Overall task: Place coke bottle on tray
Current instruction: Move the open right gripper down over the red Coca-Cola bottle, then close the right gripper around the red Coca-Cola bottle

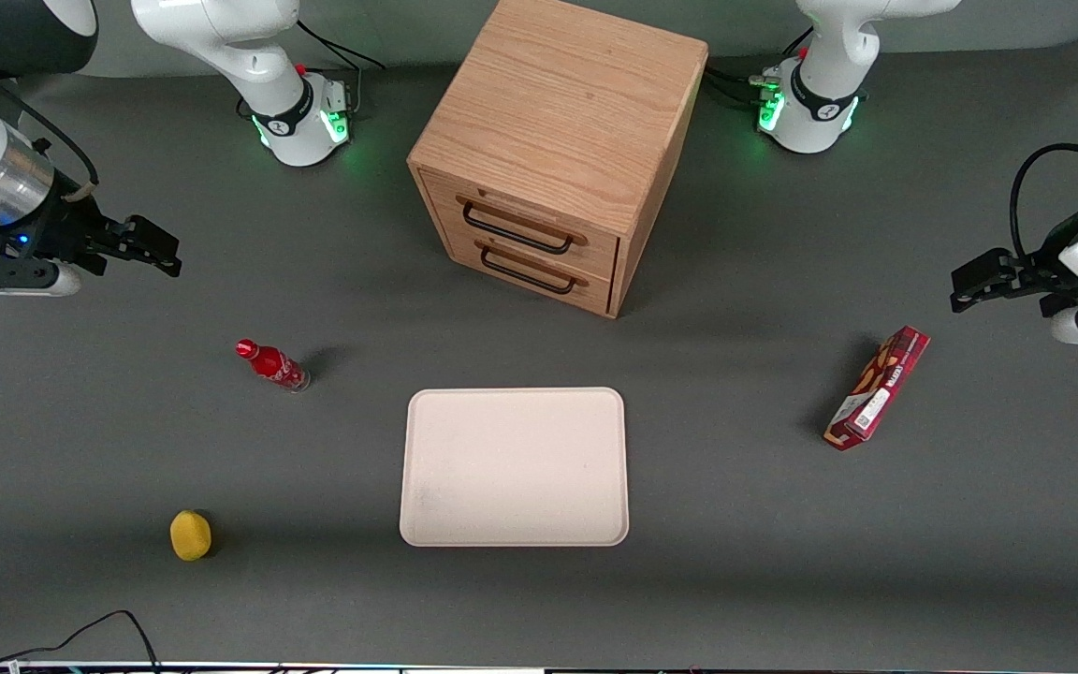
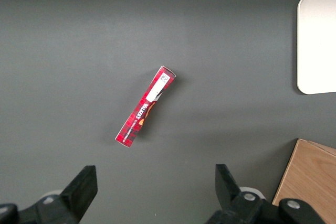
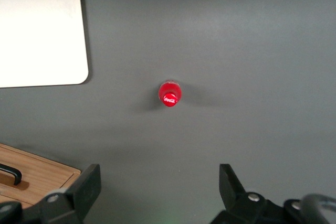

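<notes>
The coke bottle [image 1: 273,364], small and red with a red cap, stands upright on the grey table beside the tray, toward the working arm's end. The right wrist view shows its red cap from above [image 3: 169,94]. The cream-beige tray [image 1: 514,465] lies flat near the middle of the table and holds nothing; a corner of it shows in the right wrist view [image 3: 42,35]. My right gripper [image 1: 151,245] hangs high above the table, farther from the front camera than the bottle, with its jaws wide open and empty [image 3: 160,182].
A wooden two-drawer cabinet [image 1: 558,150] stands farther from the camera than the tray. A yellow lemon-like object [image 1: 190,535] lies nearer the camera than the bottle. A red snack box [image 1: 878,388] lies toward the parked arm's end.
</notes>
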